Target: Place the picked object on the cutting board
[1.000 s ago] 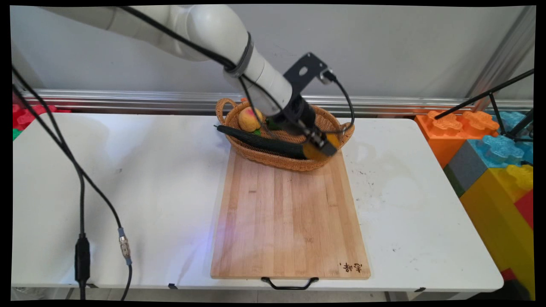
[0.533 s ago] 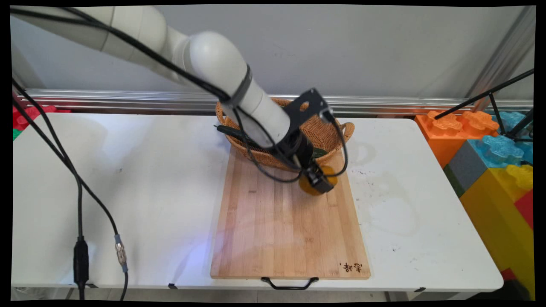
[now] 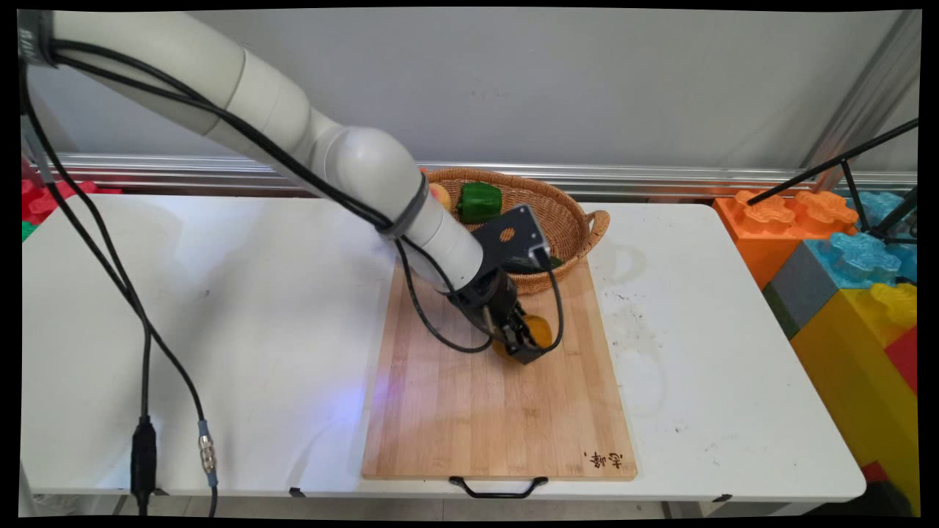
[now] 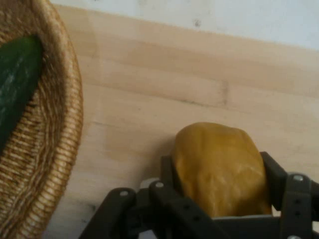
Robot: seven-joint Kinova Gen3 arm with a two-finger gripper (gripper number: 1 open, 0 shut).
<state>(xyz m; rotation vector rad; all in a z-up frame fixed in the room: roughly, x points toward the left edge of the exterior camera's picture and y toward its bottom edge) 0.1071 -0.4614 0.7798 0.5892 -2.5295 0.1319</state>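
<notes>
Gripping a rounded orange-yellow fruit (image 3: pixel 539 331), the pincer (image 3: pixel 522 345) sat low over the wooden cutting board (image 3: pixel 499 411) on the white worktop (image 3: pixel 220 308), just in front of the wicker basket (image 3: pixel 568 220). A green pepper (image 3: pixel 480 202) and a peach-coloured fruit (image 3: pixel 441 196) lay in the basket. Whether the held fruit touched the board could not be told.

Hand view: pincer (image 4: pixel 219 186) was closed about the fruit (image 4: pixel 219 167), fingers (image 4: pixel 276 174) on its opposite flanks at mid-width. Skin looked smooth, matte; probably light and firm, may roll if freed. Widest middle looked the best hold. Basket rim (image 4: pixel 60 149) stood beside it, with a dark green vegetable (image 4: pixel 15 84) inside.
</notes>
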